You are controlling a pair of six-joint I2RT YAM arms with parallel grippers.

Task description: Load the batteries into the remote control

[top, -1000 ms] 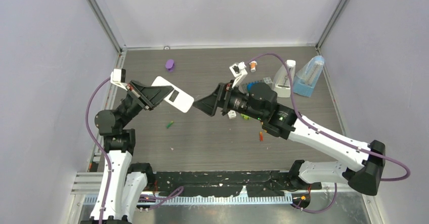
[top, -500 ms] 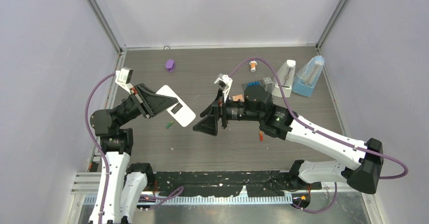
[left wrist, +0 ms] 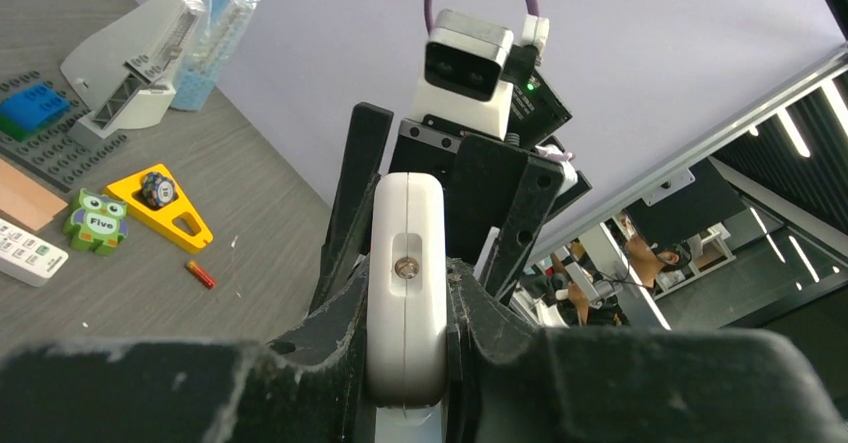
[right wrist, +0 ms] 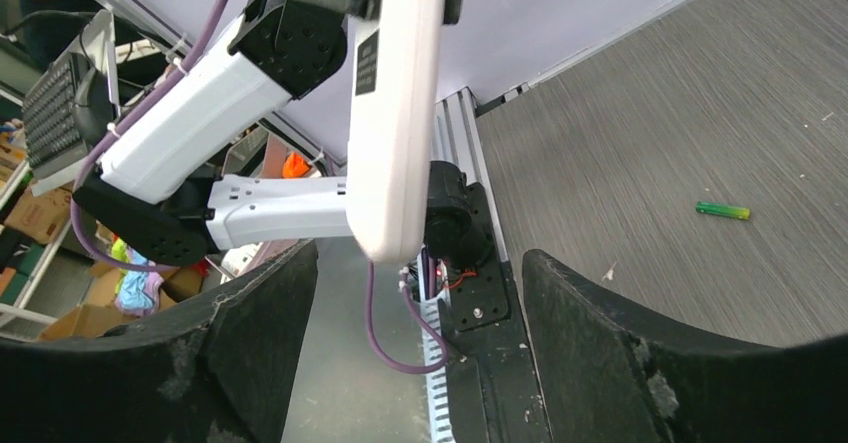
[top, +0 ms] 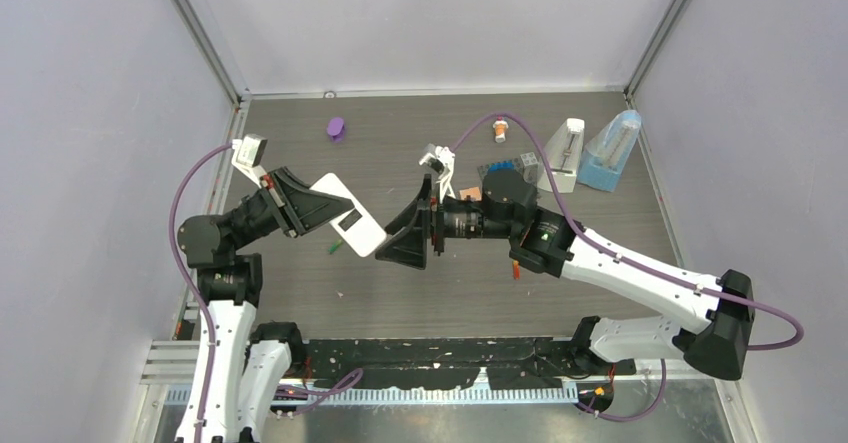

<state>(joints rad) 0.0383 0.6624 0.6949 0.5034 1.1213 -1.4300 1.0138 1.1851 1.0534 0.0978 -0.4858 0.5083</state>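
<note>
My left gripper [top: 325,203] is shut on the white remote control [top: 365,233] and holds it above the table. In the left wrist view the remote [left wrist: 405,223] stands edge-on between the pads. A dark rectangular opening shows on its upper face. My right gripper [top: 398,235] is open, and the remote's free end [right wrist: 392,163] sits at the mouth of its jaws without touching either finger [right wrist: 620,353]. A green battery [top: 333,248] lies on the table under the remote. A red-orange battery [top: 516,268] lies beside my right arm.
A purple piece [top: 336,128] and a small orange-and-white piece [top: 499,131] lie at the back. At the back right are a white metronome [top: 565,143] and a blue metronome [top: 612,151]. A yellow triangle [left wrist: 160,208] and an owl tile [left wrist: 97,221] lie beneath my right arm.
My right gripper swung left and toward the near edge, up to the remote's free end. My left gripper lowered and tilted the remote toward it. The green battery has not moved.
</note>
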